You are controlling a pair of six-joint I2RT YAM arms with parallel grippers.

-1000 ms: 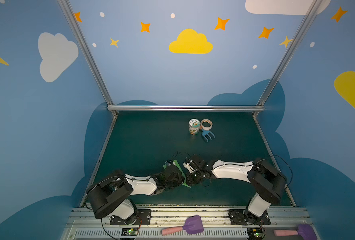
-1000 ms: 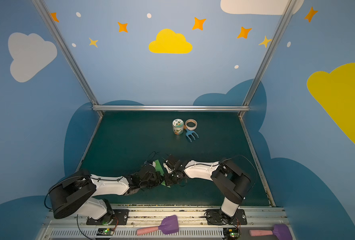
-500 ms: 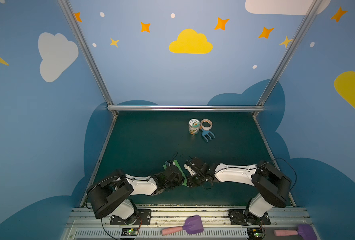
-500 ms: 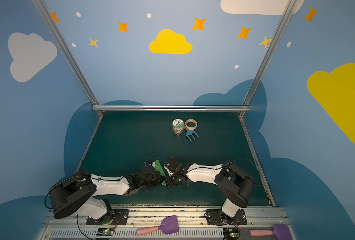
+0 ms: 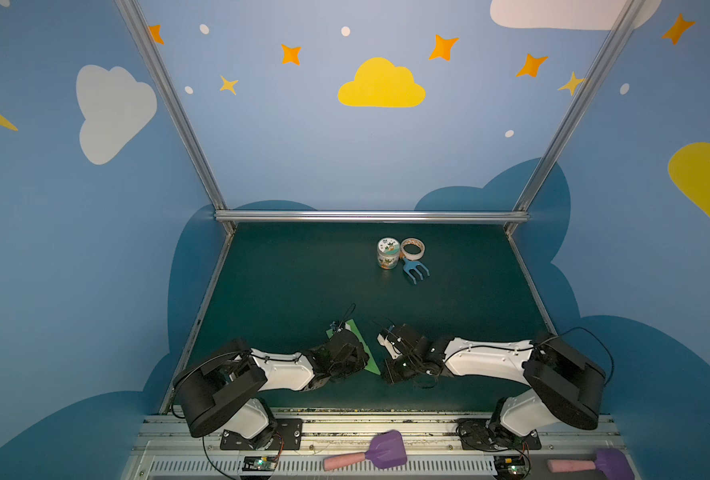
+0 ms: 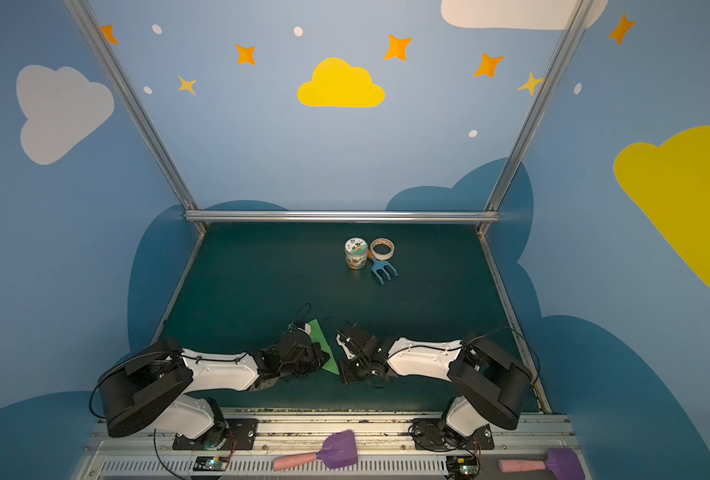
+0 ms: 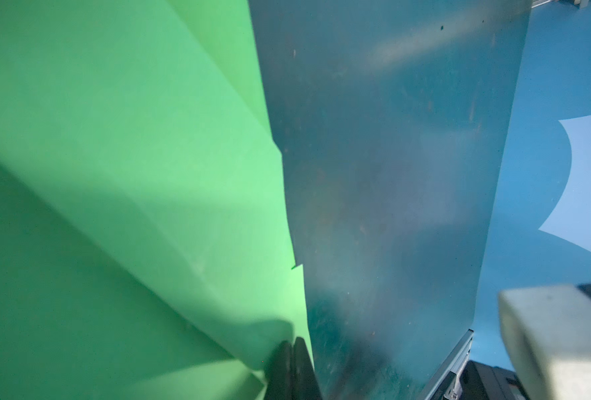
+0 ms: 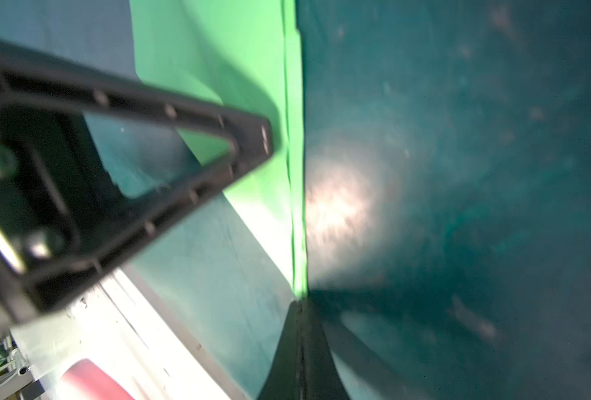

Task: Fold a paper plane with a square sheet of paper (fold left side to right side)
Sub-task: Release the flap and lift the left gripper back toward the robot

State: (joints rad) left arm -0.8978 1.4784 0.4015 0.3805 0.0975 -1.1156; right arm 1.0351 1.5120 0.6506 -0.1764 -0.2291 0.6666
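Near the front middle of the dark green table (image 5: 303,282), the bright green sheet of paper (image 5: 354,329), creased into a narrow layered strip, lay flat, partly under the left arm's wrist. Left gripper (image 7: 292,363): black jaws together, tips set on the paper beside its long edge. Right gripper (image 8: 299,346): jaws likewise together, tips at the strip's edge. A printed jar (image 5: 388,253), a tape roll (image 5: 412,248) and a blue plastic fork (image 5: 415,271) stood close together at the rear.

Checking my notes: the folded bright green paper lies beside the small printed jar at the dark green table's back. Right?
No. In both top views the folded bright green paper lies at the front of the table, far from the small printed jar at the back.
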